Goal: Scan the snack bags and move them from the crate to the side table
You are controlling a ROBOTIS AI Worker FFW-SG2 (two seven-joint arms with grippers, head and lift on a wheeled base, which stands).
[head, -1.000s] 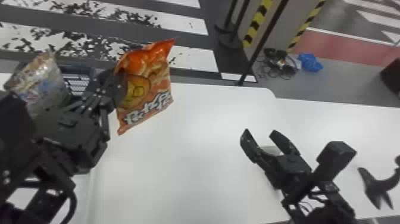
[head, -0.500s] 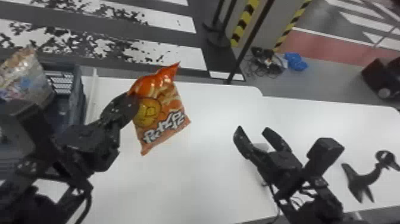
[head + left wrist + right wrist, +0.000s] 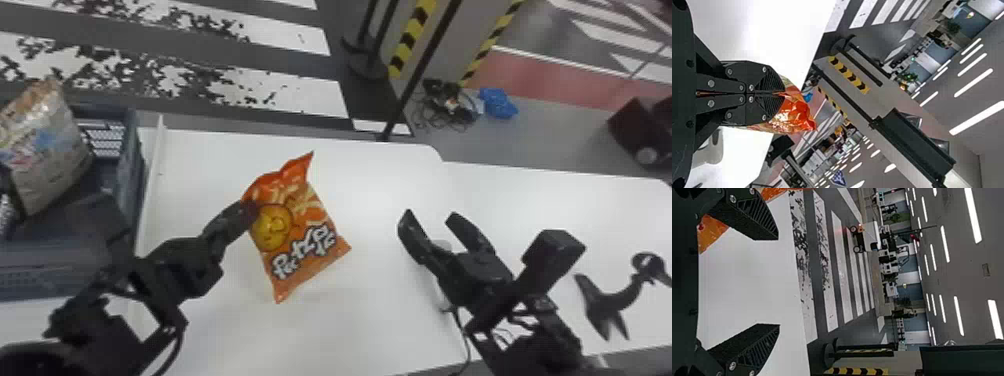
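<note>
My left gripper (image 3: 246, 214) is shut on the left edge of an orange snack bag (image 3: 300, 235), which it holds above the white table (image 3: 370, 185). In the left wrist view the closed left gripper (image 3: 778, 93) pinches the orange bag (image 3: 793, 115). My right gripper (image 3: 429, 222) stands open to the right of that bag, nothing between its fingers. The right wrist view has the open right gripper (image 3: 778, 282), with part of the orange bag (image 3: 713, 231) beside one finger. A silvery snack bag (image 3: 42, 150) leans upright in the blue crate (image 3: 131, 165) at the far left.
A scanner-like black device on a stand (image 3: 612, 300) is on the table at the right. Something pale and roundish (image 3: 442, 245) lies behind the right gripper. Black posts (image 3: 425, 65) rise beyond the table's back edge, with cables (image 3: 450, 107) on the floor.
My left gripper has carried the orange bag rightward and lower, away from the crate and closer to the right gripper. My left arm has moved aside, bringing more of the crate into sight.
</note>
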